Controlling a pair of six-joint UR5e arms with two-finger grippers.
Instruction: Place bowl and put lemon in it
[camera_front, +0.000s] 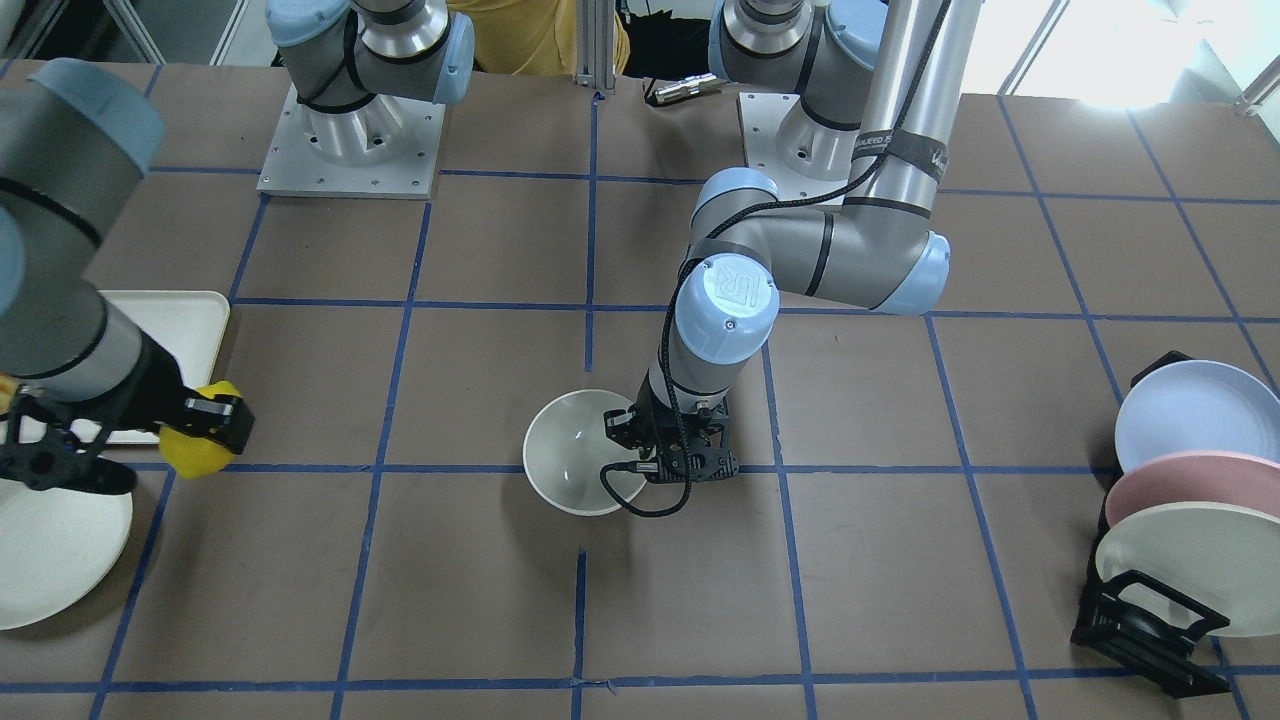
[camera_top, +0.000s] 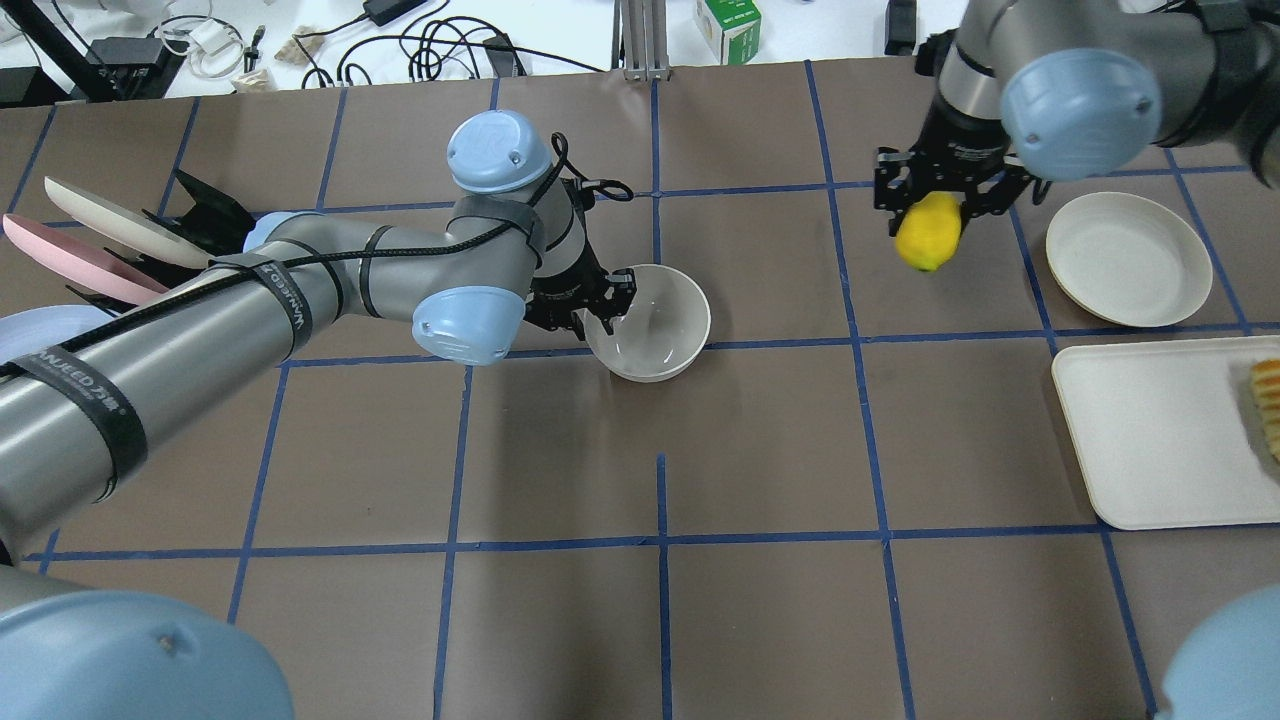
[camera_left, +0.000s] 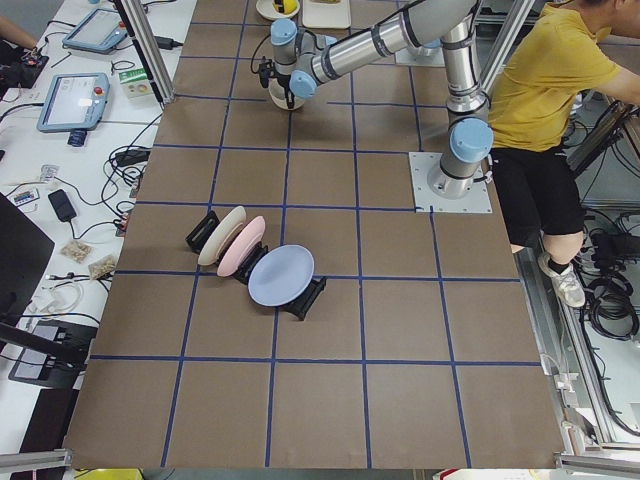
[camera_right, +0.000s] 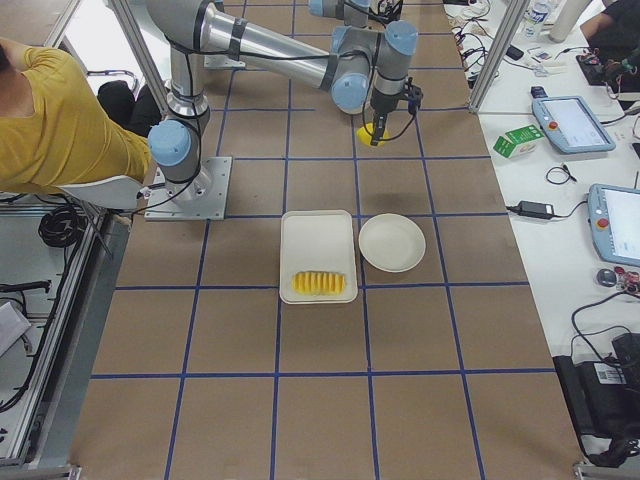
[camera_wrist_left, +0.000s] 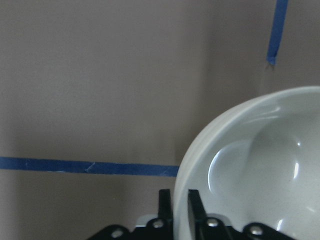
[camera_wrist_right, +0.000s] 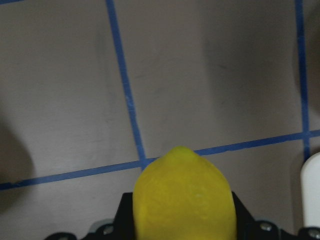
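The cream bowl (camera_front: 570, 455) sits near the table's middle, slightly tilted; it also shows in the overhead view (camera_top: 660, 325) and the left wrist view (camera_wrist_left: 260, 170). My left gripper (camera_top: 600, 312) is shut on the bowl's rim, one finger inside and one outside (camera_wrist_left: 165, 207). I cannot tell whether the bowl rests on the table. My right gripper (camera_top: 935, 205) is shut on the yellow lemon (camera_top: 928, 232) and holds it above the table, well apart from the bowl. The lemon fills the bottom of the right wrist view (camera_wrist_right: 182, 195) and shows in the front view (camera_front: 200, 445).
A flat cream plate (camera_top: 1128, 258) and a cream tray (camera_top: 1150, 440) with a row of yellow-orange slices (camera_top: 1268, 405) lie on my right. A black rack with blue, pink and cream plates (camera_front: 1190, 500) stands on my left.
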